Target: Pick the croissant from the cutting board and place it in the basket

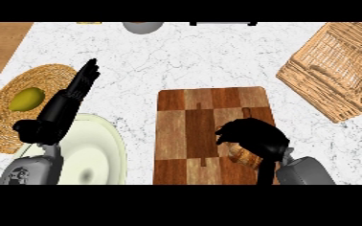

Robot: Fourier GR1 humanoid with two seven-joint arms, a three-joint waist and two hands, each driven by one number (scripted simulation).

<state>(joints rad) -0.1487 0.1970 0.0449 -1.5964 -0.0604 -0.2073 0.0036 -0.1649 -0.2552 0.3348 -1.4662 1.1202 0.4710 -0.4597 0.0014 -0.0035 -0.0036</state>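
Brown checkered cutting board, white marbled counter

Bright, even light; a faint soft shadow beside the cutting board.

The white, grey-veined marble bench carries a checkered brown wooden cutting board at lower centre, a woven light-tan wicker basket at the right edge, a round woven straw mat at left, and a pale cream round plate at lower left, overlapping the mat.
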